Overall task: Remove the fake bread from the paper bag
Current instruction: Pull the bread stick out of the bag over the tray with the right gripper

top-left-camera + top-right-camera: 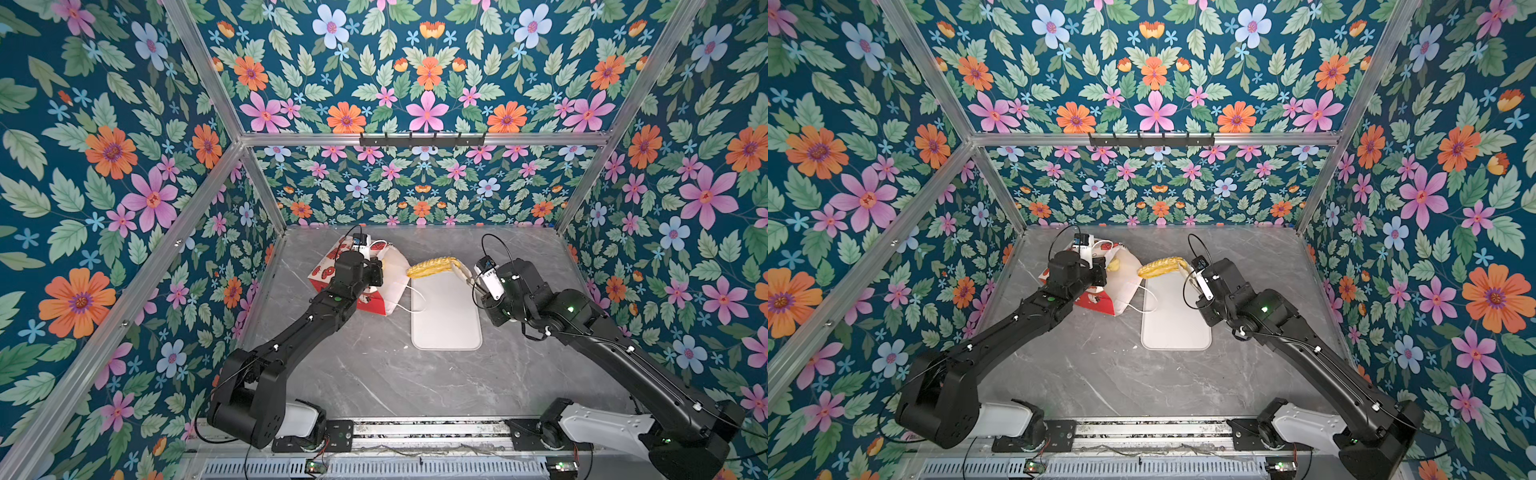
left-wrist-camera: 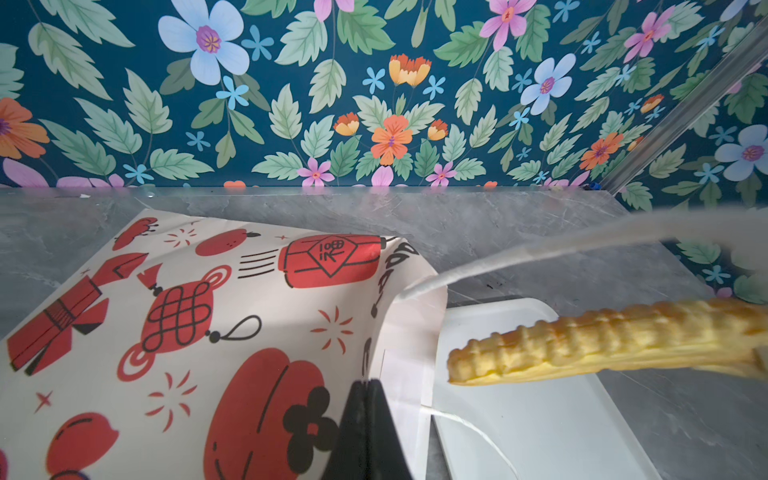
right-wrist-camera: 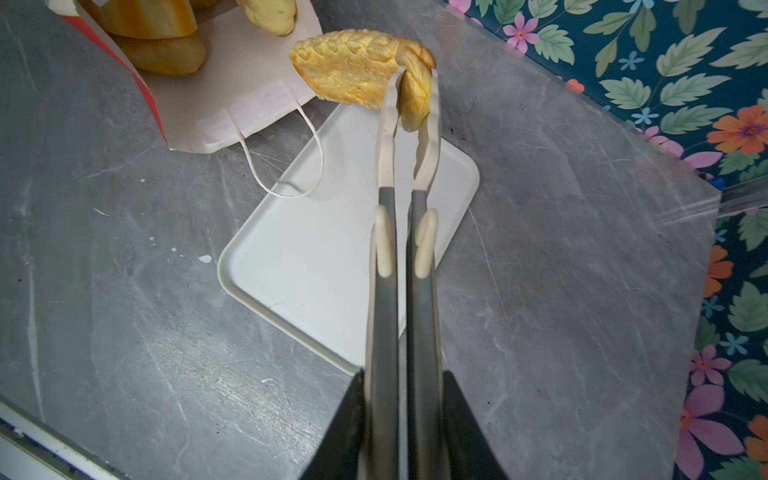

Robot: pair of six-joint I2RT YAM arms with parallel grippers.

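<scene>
Fake bread [image 1: 432, 267]: ridged loaf [image 3: 357, 70] out, upper centre; others [image 3: 158, 54] inside paper bag [image 2: 208, 311]. My R claw [image 3: 401, 390] clamps tongs [image 3: 386, 145] gripping it; L claw [image 2: 368, 415] pinches bag rim.

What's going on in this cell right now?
The left gripper is shut on the rim of the paper bag, which lies on its side. The right gripper holds tongs that pinch a long ridged loaf in the air by the far end of the white tray. More bread sits in the bag.

The left arm [image 1: 291, 332] and right arm [image 1: 623, 351] reach inward, left fingers [image 2: 353, 449] and right fingers [image 3: 343, 449] clamped tight.
</scene>
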